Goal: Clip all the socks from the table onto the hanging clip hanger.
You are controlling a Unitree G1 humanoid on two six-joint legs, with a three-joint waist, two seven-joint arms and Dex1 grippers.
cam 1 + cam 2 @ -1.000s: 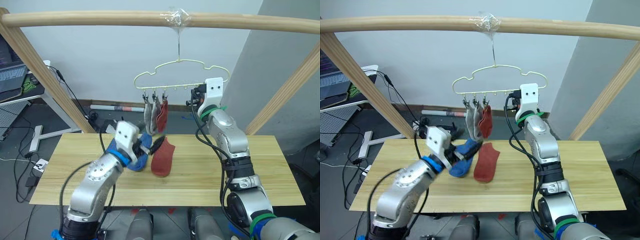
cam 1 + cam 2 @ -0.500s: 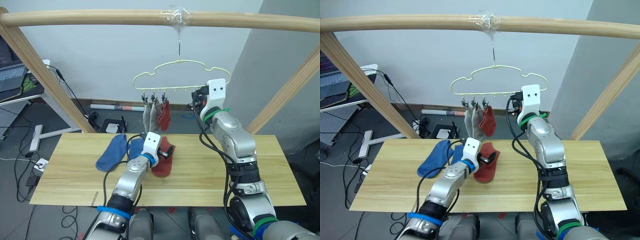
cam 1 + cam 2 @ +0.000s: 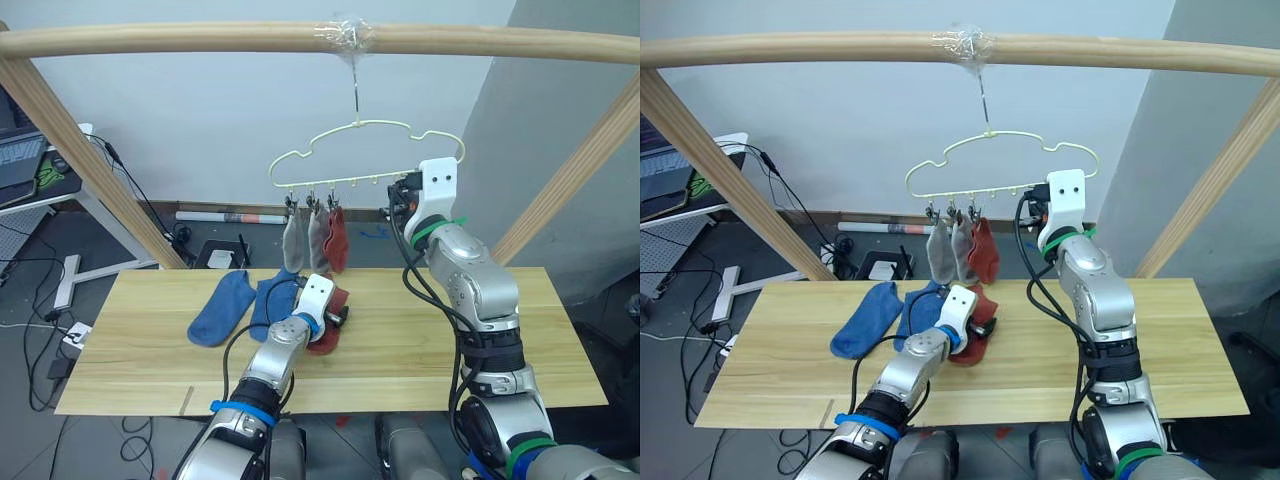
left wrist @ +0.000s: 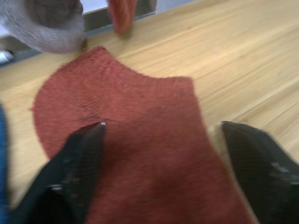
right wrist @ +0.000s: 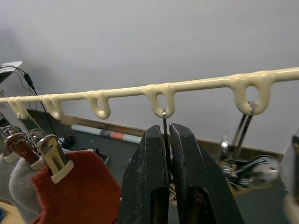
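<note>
Left claw point(image 4: 154, 154) sits low over the brick-red sock point(image 4: 140, 140) lying on the surface point(image 3: 420, 330), its two black fingers point(image 4: 77, 163) spread wide apart with the fabric between them, one finger resting on the cloth and the other at the sock's edge. Just beside that sock, toward the robot's left, two blue socks point(image 3: 222, 308) lie flat on the planks, one close to the red one's side. Up above, the pale-yellow clip hanger point(image 3: 365, 155) dangles by its hook from the round wooden pole point(image 3: 200, 38). Three of its clips nearest the robot's left are filled: two light grey socks point(image 3: 293, 243) and another red sock point(image 3: 337, 240) hang there close together, touching. The right claw point(image 5: 167, 177) is raised to the hanger's bottom bar, fingers pressed tight together around the thin metal stem of an empty clip point(image 5: 164, 122) under one of the loops. Another bare clip point(image 5: 245, 140) hangs just beside it on the next loop.
</note>
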